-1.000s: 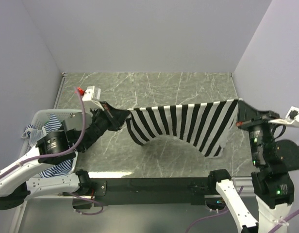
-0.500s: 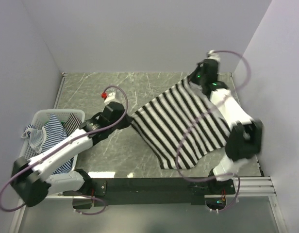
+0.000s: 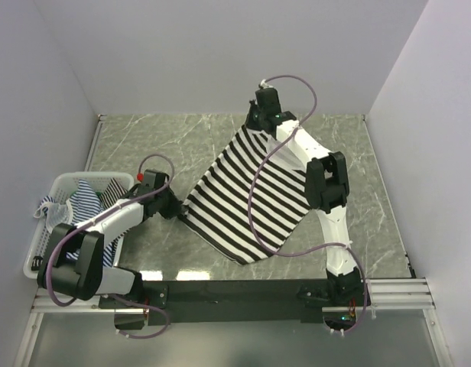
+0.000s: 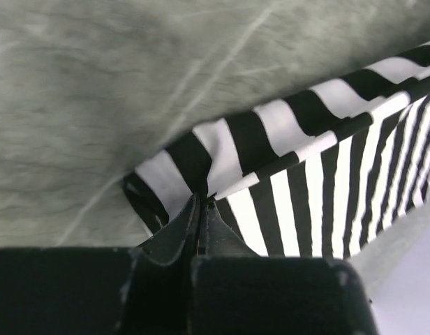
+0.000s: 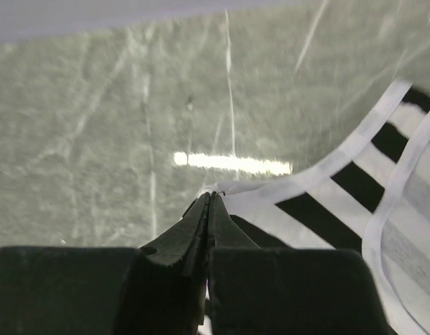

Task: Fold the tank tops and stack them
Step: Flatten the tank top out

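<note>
A black-and-white striped tank top (image 3: 247, 195) is stretched between my two grippers over the marble table. My left gripper (image 3: 177, 209) is shut on its near-left corner, close to the basket; the pinched cloth (image 4: 222, 160) shows right at the fingertips (image 4: 201, 202). My right gripper (image 3: 254, 126) is shut on the far corner of the same top, near the back wall, with the white hem (image 5: 306, 181) in its tips (image 5: 209, 197). Thin blue-and-white striped tank tops (image 3: 86, 199) lie in the basket.
A white mesh basket (image 3: 44, 252) stands at the left edge of the table. The marble tabletop (image 3: 174, 141) is walled at the back and both sides. The right arm (image 3: 327, 191) reaches across the top's right half.
The right arm swung from the right side to the back middle, carrying its corner. The left gripper drew back toward the basket. The top now hangs diagonally and lower.
</note>
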Motion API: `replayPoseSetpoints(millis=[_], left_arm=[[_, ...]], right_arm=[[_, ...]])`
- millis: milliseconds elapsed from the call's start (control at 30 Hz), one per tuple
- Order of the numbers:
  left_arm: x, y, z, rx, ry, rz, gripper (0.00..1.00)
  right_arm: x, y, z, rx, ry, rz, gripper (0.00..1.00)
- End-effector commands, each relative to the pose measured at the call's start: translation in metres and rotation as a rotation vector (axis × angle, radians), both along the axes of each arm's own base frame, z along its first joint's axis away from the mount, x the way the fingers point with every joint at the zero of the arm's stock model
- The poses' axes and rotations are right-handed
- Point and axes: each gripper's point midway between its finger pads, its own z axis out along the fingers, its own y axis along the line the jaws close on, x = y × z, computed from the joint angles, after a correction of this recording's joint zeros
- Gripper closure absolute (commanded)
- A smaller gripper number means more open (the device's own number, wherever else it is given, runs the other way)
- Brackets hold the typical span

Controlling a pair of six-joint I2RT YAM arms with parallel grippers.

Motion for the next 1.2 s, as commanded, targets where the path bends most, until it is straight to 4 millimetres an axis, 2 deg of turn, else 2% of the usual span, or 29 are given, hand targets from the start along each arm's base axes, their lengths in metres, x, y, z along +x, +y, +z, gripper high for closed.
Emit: replayPoseSetpoints(millis=[0,67,100,167,200,233,300,333,400,433,467,500,533,567,600,633,667,700,733,767,800,833,900,933,1000,1033,1100,1167], left_arm=[[0.006,-0.013,0.006,-0.063,-0.014,-0.025,0.99],[0.011,-0.012,0.006,-0.06,-0.009,-0.026,0.99],[0.012,-0.013,0.005,-0.059,-0.005,-0.026,0.99],[0.014,-0.013,0.006,-0.061,-0.008,-0.02,0.99],[0.017,-0.012,0.007,-0.057,-0.011,-0.019,0.99],[0.018,-0.012,0.007,-0.056,-0.01,-0.016,0.99],[0.022,-0.01,0.008,-0.055,-0.008,-0.011,0.99],[0.023,-0.008,0.008,-0.056,-0.007,-0.006,0.99],[0.03,-0.003,0.013,-0.051,-0.015,0.006,0.99],[0.032,-0.001,0.015,-0.046,-0.019,0.013,0.99],[0.036,0.003,0.02,-0.039,-0.025,0.023,0.99],[0.038,0.006,0.023,-0.032,-0.034,0.029,0.99],[0.04,0.012,0.024,-0.008,-0.035,0.045,0.99],[0.044,0.016,0.027,0.001,-0.036,0.056,0.99],[0.044,0.017,0.027,0.007,-0.031,0.06,0.99],[0.045,0.019,0.026,0.011,-0.025,0.059,0.99],[0.045,0.02,0.022,0.016,-0.013,0.058,0.99],[0.043,0.021,0.019,0.02,0.002,0.057,0.99],[0.044,0.022,0.017,0.023,0.006,0.058,0.99],[0.042,0.026,0.011,0.028,0.02,0.064,0.99],[0.042,0.027,0.008,0.028,0.028,0.066,0.99],[0.041,0.028,0.005,0.028,0.037,0.069,0.99],[0.038,0.03,0.0,0.019,0.058,0.076,0.99],[0.038,0.03,-0.001,0.016,0.059,0.08,0.99],[0.038,0.031,0.001,0.015,0.053,0.081,0.99],[0.038,0.031,0.001,0.017,0.055,0.08,0.99],[0.041,0.032,0.003,0.023,0.052,0.078,0.99],[0.044,0.032,0.007,0.023,0.048,0.075,0.99]], right_arm=[[0.031,-0.027,0.036,0.002,-0.101,-0.076,0.97],[0.035,-0.029,0.035,0.01,-0.104,-0.077,0.92],[0.035,-0.028,0.038,0.015,-0.111,-0.074,0.8],[0.034,-0.031,0.047,0.015,-0.13,-0.075,0.66],[0.034,-0.032,0.052,0.011,-0.138,-0.075,0.53],[0.033,-0.034,0.059,0.003,-0.152,-0.075,0.47],[0.031,-0.039,0.069,-0.009,-0.152,-0.085,0.37],[0.027,-0.043,0.083,-0.01,-0.163,-0.091,0.36],[0.011,-0.05,0.08,-0.03,-0.123,-0.108,0.35],[-0.003,-0.054,0.11,-0.004,-0.155,-0.12,0.35],[-0.021,-0.057,0.083,-0.018,-0.094,-0.117,0.35],[-0.037,-0.054,0.083,-0.006,-0.08,-0.117,0.35],[-0.056,-0.052,0.115,0.026,-0.14,-0.109,0.35],[-0.083,-0.057,0.078,-0.015,-0.065,-0.109,0.35],[-0.103,-0.049,0.072,-0.012,-0.046,-0.102,0.36],[-0.136,-0.053,0.064,-0.018,-0.022,-0.094,0.37],[-0.155,-0.051,0.06,-0.012,-0.014,-0.082,0.38],[-0.179,-0.037,0.054,-0.004,-0.002,-0.063,0.38],[-0.2,-0.036,0.069,0.022,-0.037,-0.051,0.38],[-0.227,-0.039,0.039,-0.013,0.02,-0.043,0.38],[-0.246,-0.034,0.032,0.001,0.044,-0.046,0.38],[-0.278,-0.029,0.02,-0.016,0.058,-0.018,0.38],[-0.311,-0.02,0.009,0.023,0.094,-0.013,0.39],[-0.339,-0.016,-0.001,0.009,0.109,0.023,0.4],[-0.363,-0.011,-0.009,0.038,0.143,0.012,0.44],[-0.376,-0.014,-0.014,0.023,0.151,0.01,0.46],[-0.405,-0.001,-0.017,0.032,0.177,0.048,0.51],[-0.428,-0.001,-0.025,-0.022,0.194,0.067,0.55]])
